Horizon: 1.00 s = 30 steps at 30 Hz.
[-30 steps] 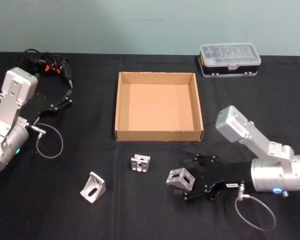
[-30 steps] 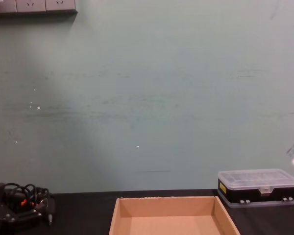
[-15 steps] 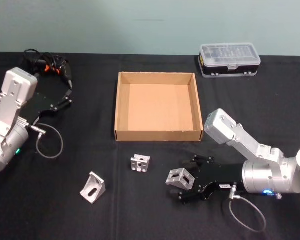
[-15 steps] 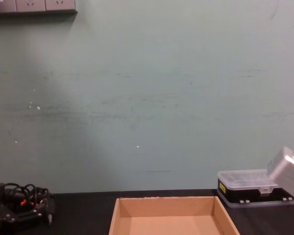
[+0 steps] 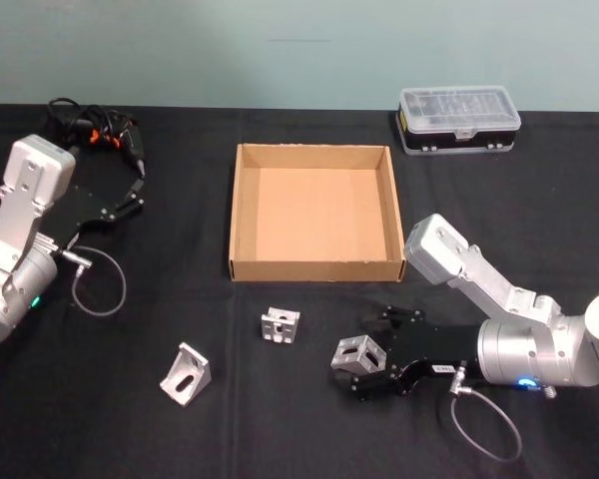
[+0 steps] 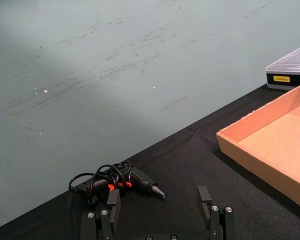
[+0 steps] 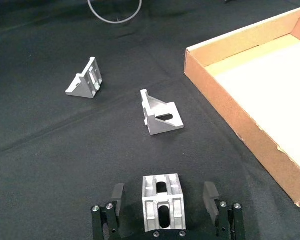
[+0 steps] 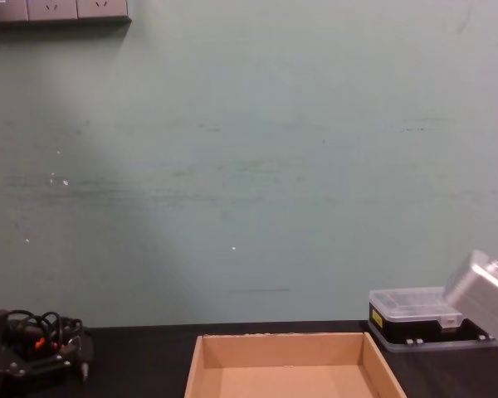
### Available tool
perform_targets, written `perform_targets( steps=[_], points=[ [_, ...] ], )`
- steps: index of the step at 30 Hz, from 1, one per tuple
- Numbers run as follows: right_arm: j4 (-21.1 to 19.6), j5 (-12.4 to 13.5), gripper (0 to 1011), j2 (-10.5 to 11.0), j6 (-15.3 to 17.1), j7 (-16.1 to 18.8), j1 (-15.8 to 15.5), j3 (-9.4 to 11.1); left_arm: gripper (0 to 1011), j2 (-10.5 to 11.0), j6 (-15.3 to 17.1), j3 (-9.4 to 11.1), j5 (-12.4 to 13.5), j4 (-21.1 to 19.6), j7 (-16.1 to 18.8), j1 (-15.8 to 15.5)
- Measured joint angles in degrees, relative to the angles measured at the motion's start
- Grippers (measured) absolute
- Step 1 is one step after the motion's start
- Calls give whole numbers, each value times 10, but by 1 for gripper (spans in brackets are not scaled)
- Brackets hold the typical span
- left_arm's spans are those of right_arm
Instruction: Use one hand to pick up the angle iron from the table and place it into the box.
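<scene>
Jaws of the right gripper (image 5: 372, 351) stand wide apart and low over the table (image 5: 539, 200), one on each side of the nearest angle iron (image 5: 359, 354). In the right wrist view the right gripper (image 7: 164, 195) straddles this angle iron (image 7: 162, 207) with a clear gap of black table between the part and each finger, so neither jaw touches it. The part rests on the table, well inside the jaw opening, with its slotted face toward the wrist camera. A second angle iron (image 5: 280, 324) lies just ahead of the jaw tips, apart from the first; a third angle iron (image 5: 186, 374) lies farther ahead, well apart from both. The box (image 5: 316, 269) sits outboard of the far jaw, near but not touching it, with no part inside. A clear-lidded plastic case (image 5: 459, 118) stands beyond the box at the table's far edge. The left gripper (image 5: 138, 190) is parked at the left of the table, jaws wide with nothing between them; a corded hot glue gun lies just ahead of its jaw tips.
</scene>
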Motion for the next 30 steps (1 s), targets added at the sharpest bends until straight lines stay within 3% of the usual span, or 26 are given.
perform_targets(
  steps=[12, 19, 30],
  points=[
    [0, 0, 982, 0, 0, 1, 0, 0, 1000, 0, 0, 0, 0, 0, 0, 0],
    [0, 0, 818, 0, 0, 1, 0, 0, 1000, 0, 0, 0, 0, 0, 0, 0],
    [0, 0, 468, 1, -1, 2, 1, 0, 1000, 0, 0, 0, 0, 0, 0, 0]
  ],
)
